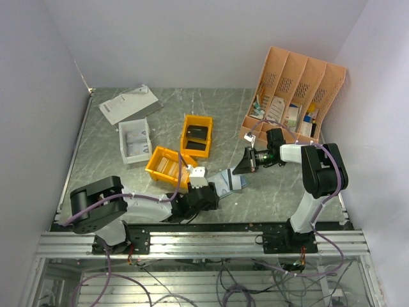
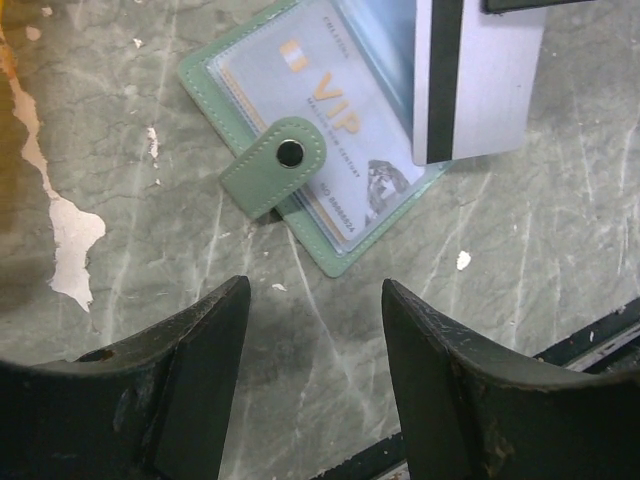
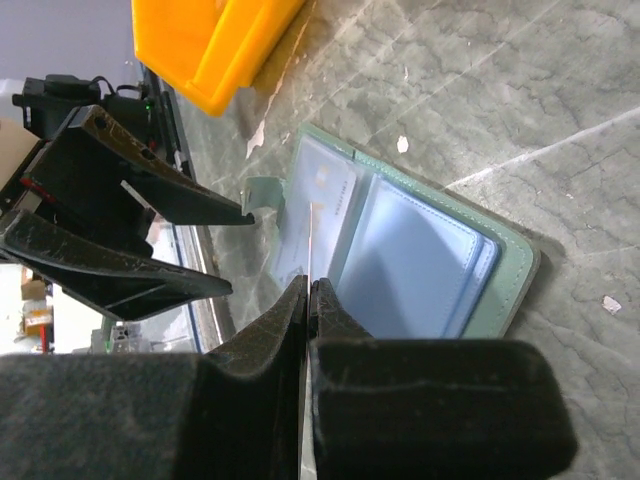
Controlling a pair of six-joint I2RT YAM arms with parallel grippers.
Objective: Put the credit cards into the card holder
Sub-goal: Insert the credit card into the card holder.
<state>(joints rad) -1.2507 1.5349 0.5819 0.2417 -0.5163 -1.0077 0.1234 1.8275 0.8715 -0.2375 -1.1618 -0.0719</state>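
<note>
The right jaws are clamping a silver card [image 2: 480, 80], holding it edge-down over the open card holder [image 2: 320, 120], which is lying on the surface [image 2: 560, 250]. The left jaws are hanging spread and empty just beside the holder's snap tab [image 2: 275, 165].

The left arm [image 1: 137, 208] is reaching low and rightward from its base, its left gripper [image 2: 315, 290] angling downward with the jaws standing apart around nothing. The right arm [image 1: 323, 169] is bending leftward at the elbow, and the right gripper [image 3: 308, 290] is pinching a credit card [image 2: 480, 100] edge-on between closed fingers.
</note>
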